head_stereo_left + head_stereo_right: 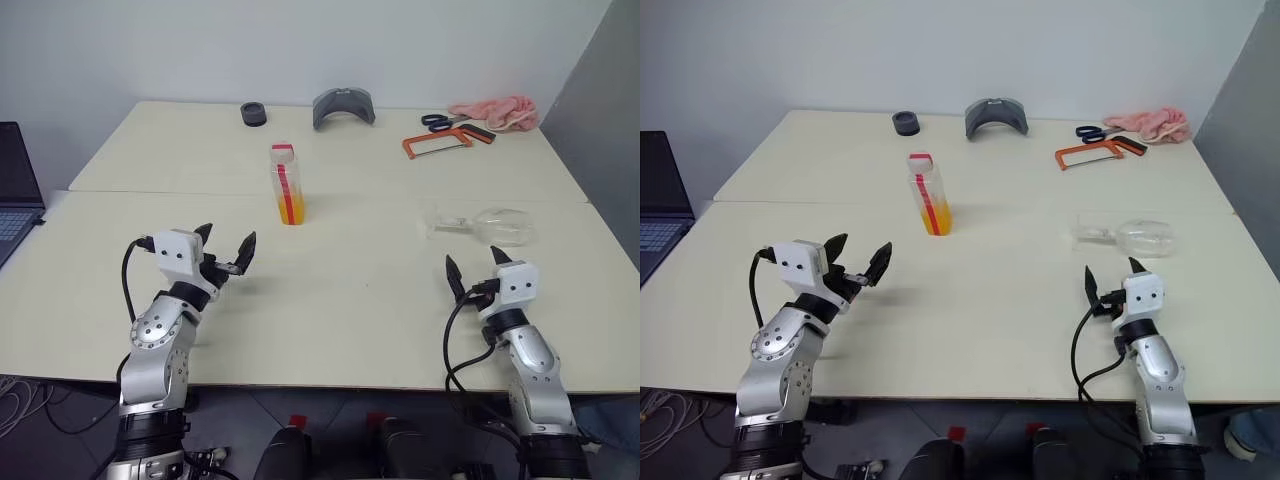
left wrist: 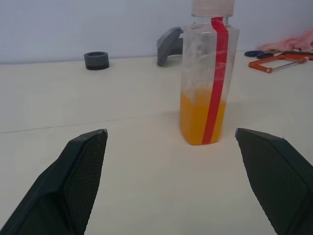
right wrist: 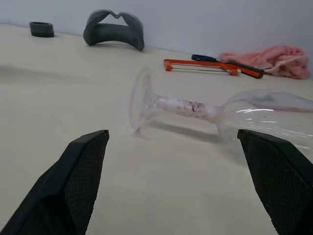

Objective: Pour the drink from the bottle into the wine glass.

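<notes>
**Both grippers open, glass lying down**

Nearest the camera, the left gripper (image 1: 225, 246) hovers over the front of the table (image 1: 350, 300) with its two black fingers spread wide, nothing between them. Over on the other side, the right gripper (image 1: 475, 265) matches it: fingers apart, empty, low above the tabletop.

Beyond the left gripper stands the bottle (image 1: 286, 185), upright, cap on, well apart from the fingers. The drink (image 2: 200, 117) fills only its lower part, orange-yellow, with the red label strip running down the side.

Just beyond the right gripper, the wine glass (image 1: 480, 224) is on its side, foot toward the bottle, bowl toward the table's right edge. It looks empty, and the gripper is near it but not touching.

At the far end of the table: a dark ring (image 1: 254, 113), a grey curved piece (image 1: 343, 106), scissors (image 1: 440, 122), an orange hacksaw (image 1: 437, 143) and a pink cloth (image 1: 497, 111). A laptop (image 1: 17, 190) sits off the left edge.
</notes>
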You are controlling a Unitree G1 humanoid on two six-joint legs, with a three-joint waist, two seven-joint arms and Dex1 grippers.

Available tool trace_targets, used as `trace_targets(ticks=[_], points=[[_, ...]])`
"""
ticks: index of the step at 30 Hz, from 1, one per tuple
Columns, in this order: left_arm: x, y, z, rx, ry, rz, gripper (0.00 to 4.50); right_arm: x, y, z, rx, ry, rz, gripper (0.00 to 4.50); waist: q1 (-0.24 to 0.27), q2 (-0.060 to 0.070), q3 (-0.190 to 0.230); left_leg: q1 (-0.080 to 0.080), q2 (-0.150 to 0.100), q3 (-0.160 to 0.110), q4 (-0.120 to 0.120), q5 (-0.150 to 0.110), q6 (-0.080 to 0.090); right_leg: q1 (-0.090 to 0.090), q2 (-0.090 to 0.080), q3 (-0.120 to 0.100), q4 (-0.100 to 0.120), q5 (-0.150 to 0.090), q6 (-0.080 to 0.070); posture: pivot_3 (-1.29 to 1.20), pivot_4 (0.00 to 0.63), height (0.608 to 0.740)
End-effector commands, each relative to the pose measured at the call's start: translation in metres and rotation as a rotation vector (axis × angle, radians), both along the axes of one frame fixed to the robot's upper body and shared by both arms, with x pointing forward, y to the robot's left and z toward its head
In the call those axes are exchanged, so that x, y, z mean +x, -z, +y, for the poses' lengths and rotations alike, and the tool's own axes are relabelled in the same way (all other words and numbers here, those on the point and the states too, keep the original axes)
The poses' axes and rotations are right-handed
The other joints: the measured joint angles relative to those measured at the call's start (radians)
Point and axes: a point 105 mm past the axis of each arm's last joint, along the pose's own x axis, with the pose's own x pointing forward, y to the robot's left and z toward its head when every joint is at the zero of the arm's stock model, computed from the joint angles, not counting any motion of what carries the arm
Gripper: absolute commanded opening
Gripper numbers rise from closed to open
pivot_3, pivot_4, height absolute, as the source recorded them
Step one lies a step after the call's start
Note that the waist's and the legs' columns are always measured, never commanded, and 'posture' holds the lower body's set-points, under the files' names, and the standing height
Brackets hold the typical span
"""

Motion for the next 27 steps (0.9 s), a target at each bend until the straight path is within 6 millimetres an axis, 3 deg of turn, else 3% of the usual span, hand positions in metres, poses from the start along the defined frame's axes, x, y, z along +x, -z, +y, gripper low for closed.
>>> trace_targets(ticks=[1, 7, 13, 17, 27], points=[[0.012, -0.02, -0.006, -0.002, -0.013, -0.045, 4.49, -0.006, -0.041, 0.042, -0.029, -0.289, -0.059, 4.5, 0.0, 0.0, 0.0, 0.0, 0.0, 0.0, 0.0, 0.0, 0.0, 0.0, 0.0, 0.0, 0.0, 0.0, 0.0, 0.0, 0.15, 0.74], [0.033, -0.019, -0.022, 0.004, 0.029, 0.035, 4.49, -0.016, -0.067, 0.077, -0.065, -0.514, -0.001, 4.5, 0.001, 0.0, 0.0, -0.001, -0.001, -0.002, 0.001, 0.0, 0.0, 0.0, 0.0, -0.002, 0.0, 0.0, 0.0, 0.0, 0.15, 0.74], [0.057, -0.024, -0.04, 0.02, 0.068, 0.047, 4.49, -0.024, -0.063, 0.092, -0.111, -0.595, 0.056, 4.5, 0.002, 0.0, 0.0, -0.002, -0.002, -0.002, 0.001, 0.0, 0.0, 0.0, 0.0, -0.002, -0.001, 0.0, 0.0, 0.0, 0.15, 0.74], [0.074, -0.029, -0.05, 0.025, 0.073, 0.04, 4.49, -0.026, -0.055, 0.094, -0.141, -0.607, 0.086, 4.5, 0.003, 0.0, 0.0, -0.002, -0.003, -0.002, 0.001, 0.0, 0.0, 0.0, 0.0, -0.002, -0.001, 0.0, 0.0, 0.0, 0.15, 0.74], [0.095, -0.036, -0.069, 0.02, 0.079, 0.01, 4.49, -0.02, -0.061, 0.095, -0.118, -0.582, 0.066, 4.5, 0.002, -0.001, 0.0, -0.003, -0.003, -0.002, 0.001, 0.0, 0.0, -0.001, -0.001, -0.002, -0.001, 0.0, 0.0, 0.0, 0.15, 0.74]])
